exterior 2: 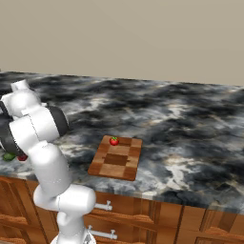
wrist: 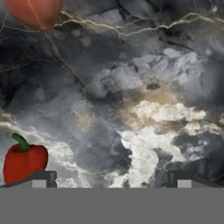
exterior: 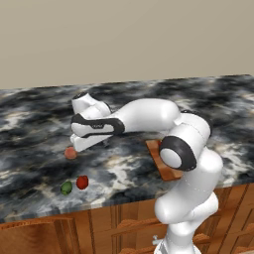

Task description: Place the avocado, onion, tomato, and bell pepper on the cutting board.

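The checkered wooden cutting board [exterior 2: 116,162] lies at the counter's front edge, and the tomato [exterior 2: 114,140] sits on its far end. My arm partly covers the cutting board [exterior: 159,154] in the left base view. To the left on the counter rest the pinkish onion [exterior: 71,153], the red bell pepper [exterior: 82,182] and the dark green avocado [exterior: 66,188]. My gripper [exterior: 80,145] hovers open just above and beside the onion. In the hand view my gripper [wrist: 113,181] holds nothing, with the onion [wrist: 35,12] at the top left and the bell pepper [wrist: 24,161] at the lower left.
The dark marbled counter [exterior: 39,119] runs wide to both sides, with a beige wall behind it. Wooden cabinet fronts with drawer handles [exterior 2: 102,206] lie below the front edge. The avocado [exterior 2: 9,156] peeks out beside my arm in the right base view.
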### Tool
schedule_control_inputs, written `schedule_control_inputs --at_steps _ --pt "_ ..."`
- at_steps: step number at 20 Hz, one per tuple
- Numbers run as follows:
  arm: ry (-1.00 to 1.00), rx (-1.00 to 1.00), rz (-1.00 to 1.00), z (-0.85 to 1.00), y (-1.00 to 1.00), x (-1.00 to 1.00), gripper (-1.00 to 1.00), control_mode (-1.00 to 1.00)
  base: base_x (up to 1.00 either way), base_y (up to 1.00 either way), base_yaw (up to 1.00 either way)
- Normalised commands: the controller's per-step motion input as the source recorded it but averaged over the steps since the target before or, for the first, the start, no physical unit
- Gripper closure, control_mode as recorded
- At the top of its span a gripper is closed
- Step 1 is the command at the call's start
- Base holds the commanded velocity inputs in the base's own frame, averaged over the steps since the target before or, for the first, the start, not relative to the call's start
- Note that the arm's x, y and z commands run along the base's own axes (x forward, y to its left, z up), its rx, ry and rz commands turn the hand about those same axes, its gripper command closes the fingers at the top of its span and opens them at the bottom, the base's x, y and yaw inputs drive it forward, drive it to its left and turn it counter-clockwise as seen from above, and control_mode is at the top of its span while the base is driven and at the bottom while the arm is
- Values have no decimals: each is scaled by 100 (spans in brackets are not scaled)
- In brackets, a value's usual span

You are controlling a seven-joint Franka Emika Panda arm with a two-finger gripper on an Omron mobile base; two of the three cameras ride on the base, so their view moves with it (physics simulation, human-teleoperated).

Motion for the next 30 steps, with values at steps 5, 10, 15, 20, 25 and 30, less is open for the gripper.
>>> schedule_control_inputs --at_steps 5,10,15,20,25,30 --pt "-12 2 0 0 44 10 -100 -100 0 0 0" --pt "-26 8 0 -3 17 0 -100 -100 0 0 0" --pt "-13 9 0 -3 0 6 -100 -100 0 0 0" --pt "-2 6 0 -19 5 22 -100 -100 0 0 0" --pt "-5 5 1 -27 13 21 -100 -100 0 0 0" --pt "-1 2 0 -4 21 10 -100 -100 0 0 0"
